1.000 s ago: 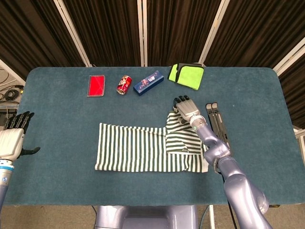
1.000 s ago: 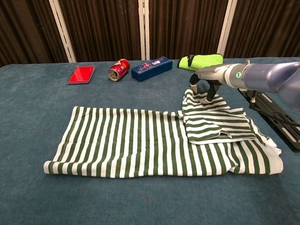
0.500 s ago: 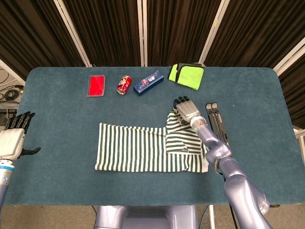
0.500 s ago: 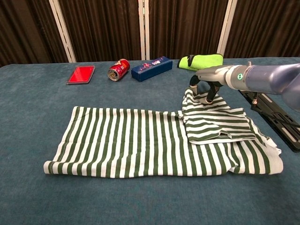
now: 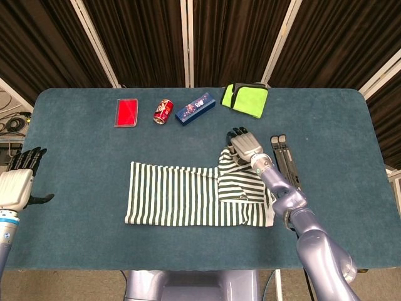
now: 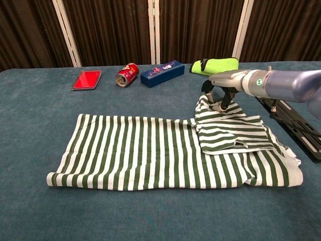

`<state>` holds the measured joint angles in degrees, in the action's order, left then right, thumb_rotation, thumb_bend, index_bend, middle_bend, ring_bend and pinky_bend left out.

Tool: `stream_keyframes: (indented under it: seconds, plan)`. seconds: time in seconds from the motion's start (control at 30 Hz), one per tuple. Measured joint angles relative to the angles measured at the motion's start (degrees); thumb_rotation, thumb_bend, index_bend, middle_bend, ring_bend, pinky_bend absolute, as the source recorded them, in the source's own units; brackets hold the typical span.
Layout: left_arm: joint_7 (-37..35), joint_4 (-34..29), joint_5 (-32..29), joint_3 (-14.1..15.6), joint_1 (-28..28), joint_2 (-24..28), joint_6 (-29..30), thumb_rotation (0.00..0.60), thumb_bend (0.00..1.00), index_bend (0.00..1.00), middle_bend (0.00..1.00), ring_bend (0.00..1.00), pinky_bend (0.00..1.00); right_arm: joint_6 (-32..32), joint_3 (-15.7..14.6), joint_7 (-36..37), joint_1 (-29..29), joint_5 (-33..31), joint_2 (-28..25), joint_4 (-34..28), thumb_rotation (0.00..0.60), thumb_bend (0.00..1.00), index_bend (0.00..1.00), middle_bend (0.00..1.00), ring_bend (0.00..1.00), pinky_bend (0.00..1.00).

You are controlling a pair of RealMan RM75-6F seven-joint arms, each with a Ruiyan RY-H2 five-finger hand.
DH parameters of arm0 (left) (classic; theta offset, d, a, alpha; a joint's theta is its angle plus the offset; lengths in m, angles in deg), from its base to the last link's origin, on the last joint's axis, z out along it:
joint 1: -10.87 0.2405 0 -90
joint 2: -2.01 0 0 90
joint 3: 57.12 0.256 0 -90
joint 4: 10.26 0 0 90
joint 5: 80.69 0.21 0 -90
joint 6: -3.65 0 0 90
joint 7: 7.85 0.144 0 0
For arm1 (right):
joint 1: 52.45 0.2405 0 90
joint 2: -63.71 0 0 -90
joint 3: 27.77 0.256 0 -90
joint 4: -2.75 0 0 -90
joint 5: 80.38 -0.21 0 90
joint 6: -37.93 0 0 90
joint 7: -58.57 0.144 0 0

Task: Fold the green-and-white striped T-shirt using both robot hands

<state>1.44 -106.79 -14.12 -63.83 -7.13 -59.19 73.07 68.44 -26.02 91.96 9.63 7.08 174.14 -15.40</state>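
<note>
The green-and-white striped T-shirt lies flat across the middle of the table, with its right part folded over into a smaller panel. My right hand is at the far corner of that panel. In the chest view the right hand has its fingers curled down onto the cloth, and the corner stands up slightly between them, pinched. My left hand hangs off the table's left edge, far from the shirt, with its fingers apart and nothing in it.
Along the far side lie a red flat case, a red can on its side, a blue box and a folded lime-green cloth. A black folding stand lies just right of my right hand.
My right hand has shifted very slightly left at the panel's far corner. The shirt and my left hand look unchanged.
</note>
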Motion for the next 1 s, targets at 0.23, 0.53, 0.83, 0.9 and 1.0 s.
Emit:
stream_keyframes:
  seconds: [0.23, 0.53, 0.83, 0.9, 1.0]
  plan:
    - [0.05, -0.23, 0.23, 0.02, 0.06, 0.07, 0.02, 0.6, 0.0, 0.0, 0.0, 0.0, 0.0, 0.84, -0.67, 0.33, -0.23, 0.66, -0.36, -0.4, 0.6, 0.37, 0.63, 0.13, 0.0, 0.0]
    - [0.13, -0.35, 0.53, 0.06, 0.09, 0.11, 0.0, 0.6, 0.0, 0.0, 0.0, 0.0, 0.0, 2.17, -0.97, -0.14, -0.92, 0.88, -0.59, -0.51, 0.6, 0.38, 0.71, 0.14, 0.0, 0.0]
    - [-0.11, -0.79, 1.33, 0.21, 0.22, 0.29, 0.19, 0.6, 0.0, 0.0, 0.0, 0.0, 0.0, 6.93, -1.91, -1.37, -2.52, 2.03, -2.87, -3.53, 0.6, 0.38, 0.72, 0.15, 0.0, 0.0]
    - [-0.2, -1.05, 1.64, 0.29, 0.3, 0.4, 0.32, 0.6, 0.0, 0.0, 0.0, 0.0, 0.0, 8.44, -1.96, -2.36, -3.04, 2.17, -3.59, -4.8, 0.6, 0.38, 0.72, 0.16, 0.0, 0.0]
    - [-0.32, -1.47, 2.08, 0.41, 0.44, 0.61, 0.51, 0.6, 0.0, 0.0, 0.0, 0.0, 0.0, 10.55, -1.9, -4.31, -3.83, 2.23, -4.45, -6.61, 0.6, 0.38, 0.72, 0.16, 0.0, 0.0]
